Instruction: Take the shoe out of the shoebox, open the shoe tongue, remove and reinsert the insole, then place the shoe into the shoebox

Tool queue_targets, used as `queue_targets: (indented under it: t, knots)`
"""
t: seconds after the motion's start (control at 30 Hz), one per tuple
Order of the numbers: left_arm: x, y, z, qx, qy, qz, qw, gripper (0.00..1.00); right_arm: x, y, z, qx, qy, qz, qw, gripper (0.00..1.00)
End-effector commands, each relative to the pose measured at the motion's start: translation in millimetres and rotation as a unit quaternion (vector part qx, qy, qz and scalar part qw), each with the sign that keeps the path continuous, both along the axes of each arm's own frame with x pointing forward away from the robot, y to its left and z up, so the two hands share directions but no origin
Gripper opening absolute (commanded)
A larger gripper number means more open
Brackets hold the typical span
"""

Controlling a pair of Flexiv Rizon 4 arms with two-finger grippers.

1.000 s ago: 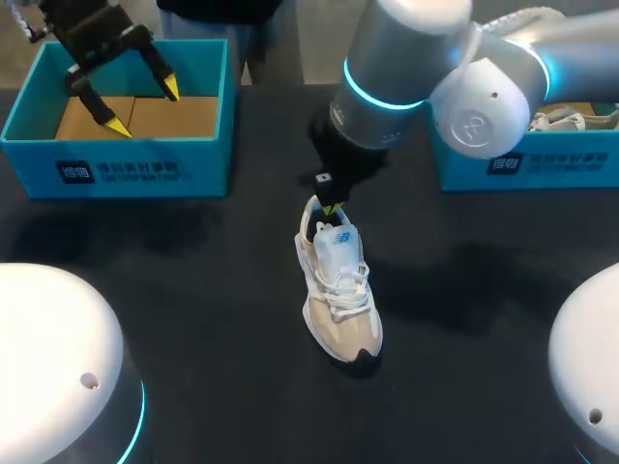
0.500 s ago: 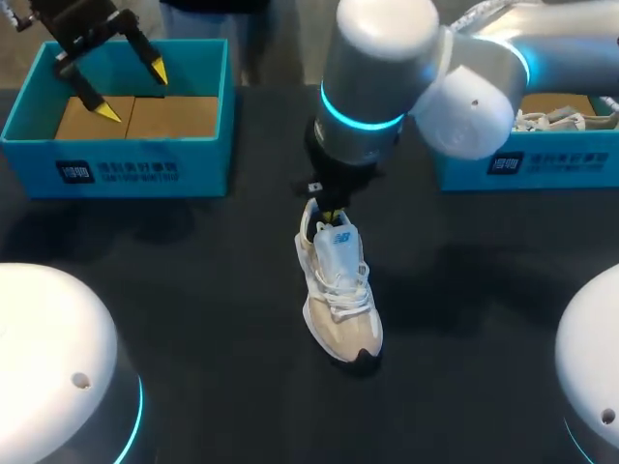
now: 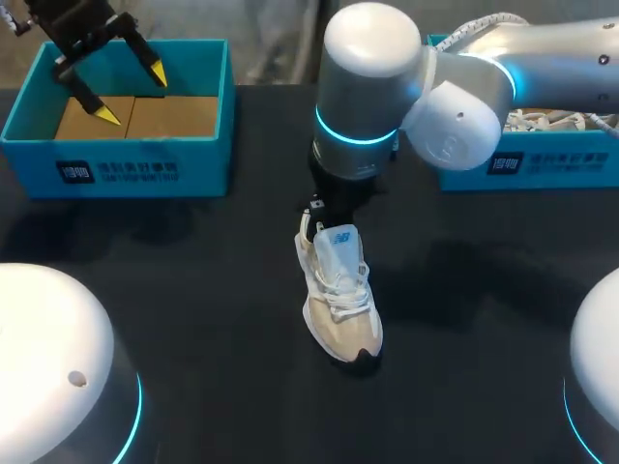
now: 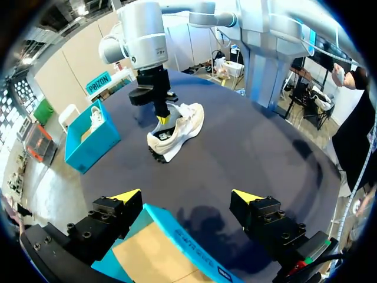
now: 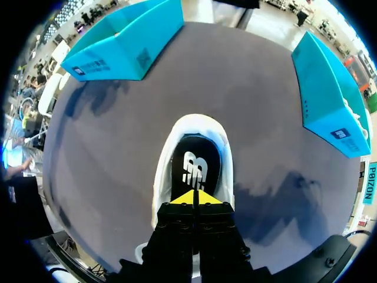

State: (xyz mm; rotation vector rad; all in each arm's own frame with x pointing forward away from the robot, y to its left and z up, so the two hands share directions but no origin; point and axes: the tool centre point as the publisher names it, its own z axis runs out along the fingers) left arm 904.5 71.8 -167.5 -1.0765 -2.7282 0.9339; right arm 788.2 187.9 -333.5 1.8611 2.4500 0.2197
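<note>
Head view showed the right hand (image 5: 194, 197) had dropped into the heel of the shoe (image 3: 338, 290) standing mid-tabletop (image 3: 213, 290), tips pressed together over the insole (image 5: 193, 165), so pressing it into place seemed next. The left hand (image 3: 132, 94), fingers apart, had drawn back over the left shoebox (image 3: 116, 169), leaving open room around the shoe.

light: you get even light from above | shadows: soft, on the dark table (image 3: 213, 319) beside the shoe (image 3: 338, 295) | glare: mild sheen on the shell of the right arm (image 3: 372, 68)
</note>
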Motion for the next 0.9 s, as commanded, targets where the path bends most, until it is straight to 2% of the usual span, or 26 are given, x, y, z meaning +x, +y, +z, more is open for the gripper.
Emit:
queue_targets:
  t: [0.03, 0.57, 0.67, 0.8, 0.9]
  knots:
    - [-1.3, 0.1, -0.1, 0.001, -0.002, 0.001, 1.0, 1.0, 3.6, 6.2, -17.1, -0.002, 0.005, -0.002, 1.0, 0.0]
    - [-1.3, 0.1, -0.1, 0.001, -0.002, 0.001, 1.0, 1.0, 4.8, 10.0, -63.2, -0.009, 0.043, 0.0, 0.999, 0.0]
    - [-1.3, 0.1, -0.1, 0.001, -0.002, 0.001, 1.0, 1.0, 5.6, 8.9, -62.9, -0.013, 0.041, -0.002, 0.999, 0.0]
    - [-1.3, 0.1, -0.1, 0.001, -0.002, 0.001, 1.0, 1.0, 11.5, 5.0, -48.5, -0.015, 0.009, -0.015, 1.0, 0.0]
    - [-1.3, 0.1, -0.1, 0.001, -0.002, 0.001, 1.0, 1.0, 19.7, 5.6, -45.9, -0.018, -0.007, -0.017, 1.0, 0.0]
